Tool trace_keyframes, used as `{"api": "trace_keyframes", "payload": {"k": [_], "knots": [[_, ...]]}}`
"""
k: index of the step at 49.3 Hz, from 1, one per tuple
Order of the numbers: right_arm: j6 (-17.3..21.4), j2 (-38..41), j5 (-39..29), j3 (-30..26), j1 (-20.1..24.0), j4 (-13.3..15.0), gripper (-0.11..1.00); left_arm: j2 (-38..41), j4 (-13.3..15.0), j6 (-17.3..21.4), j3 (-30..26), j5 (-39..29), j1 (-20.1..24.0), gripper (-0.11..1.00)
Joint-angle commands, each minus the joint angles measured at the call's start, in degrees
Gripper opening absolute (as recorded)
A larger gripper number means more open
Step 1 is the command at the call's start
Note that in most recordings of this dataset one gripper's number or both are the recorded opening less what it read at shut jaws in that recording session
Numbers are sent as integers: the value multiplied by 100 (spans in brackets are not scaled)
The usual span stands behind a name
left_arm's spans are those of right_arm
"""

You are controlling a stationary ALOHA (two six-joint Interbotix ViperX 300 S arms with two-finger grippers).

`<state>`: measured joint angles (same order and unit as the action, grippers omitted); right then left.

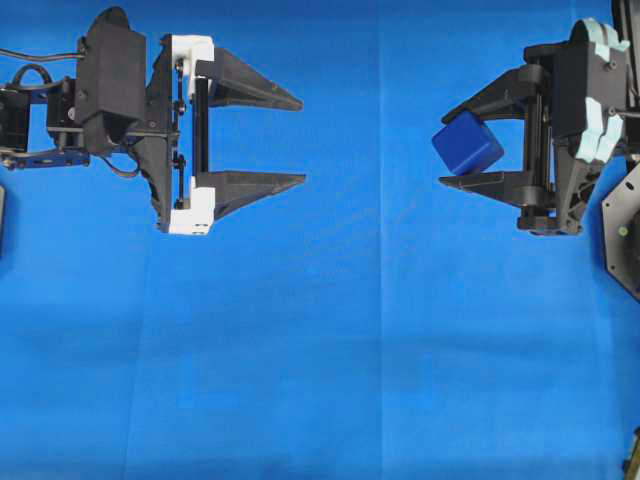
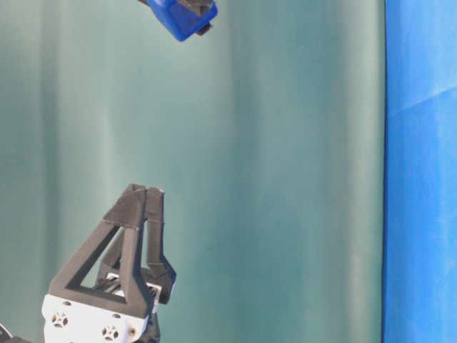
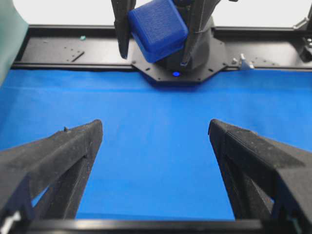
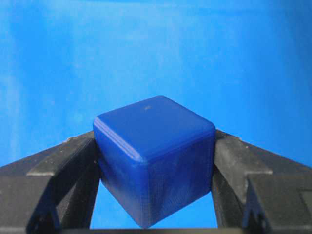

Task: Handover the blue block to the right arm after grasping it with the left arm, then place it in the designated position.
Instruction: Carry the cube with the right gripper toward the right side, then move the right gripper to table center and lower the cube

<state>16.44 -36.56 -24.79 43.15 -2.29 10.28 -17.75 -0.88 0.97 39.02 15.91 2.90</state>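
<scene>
a: two hands face each other across a blue cloth on the table, well apart. which one has the block?

b: the right hand (image 1: 470, 142). its two black fingers are clamped on the blue block (image 1: 467, 143), which sits tilted, one corner pointing down between them. in the right wrist view the block (image 4: 155, 158) fills the gap, both fingers pressed against its sides.

a: and the left hand?

b: the left hand (image 1: 300, 140) is empty, its fingers spread wide and touching nothing. from its own wrist view only bare cloth (image 3: 156, 141) lies between the two fingers, with the block (image 3: 157, 29) visible far across, up in the other hand's grip.

a: is the block on the table?

b: no. in the table-level view it (image 2: 178, 16) hangs high at the top edge, well above the left hand (image 2: 146, 191). it is carried in the air, clear of the cloth.

a: so which step is this?

b: judging by how things lie, the handover looks done: the block is with the right hand and the left has let go. what remains is the placing.

a: what does that call for?

b: the right hand would need to carry the block to the designated spot, lower it until it meets the cloth, then spread its fingers. no marker for that spot shows in any view, so i cannot tell where it lies. the tilted grip may matter: set down on a corner, the block could tip as it is freed, so levelling it first seems wise.
</scene>
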Motion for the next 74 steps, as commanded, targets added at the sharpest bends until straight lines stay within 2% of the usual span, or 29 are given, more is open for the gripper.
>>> {"api": "trace_keyframes", "payload": {"k": [1,22,38,52,74], "knots": [[9,0,18,-88,9,-18,52,-114,-9,0,-123,26,9,93],[9,202,167,-53,9,-9,52,-123,-9,0,-123,26,0,93],[18,1046,1301,123,9,-18,52,-132,-9,0,-105,26,0,93],[26,2109,2276,88,9,-18,52,-149,-9,0,-88,26,0,93],[123,3920,3507,-422,-9,-44,52,-149,-9,0,-79,18,0,93]]}}
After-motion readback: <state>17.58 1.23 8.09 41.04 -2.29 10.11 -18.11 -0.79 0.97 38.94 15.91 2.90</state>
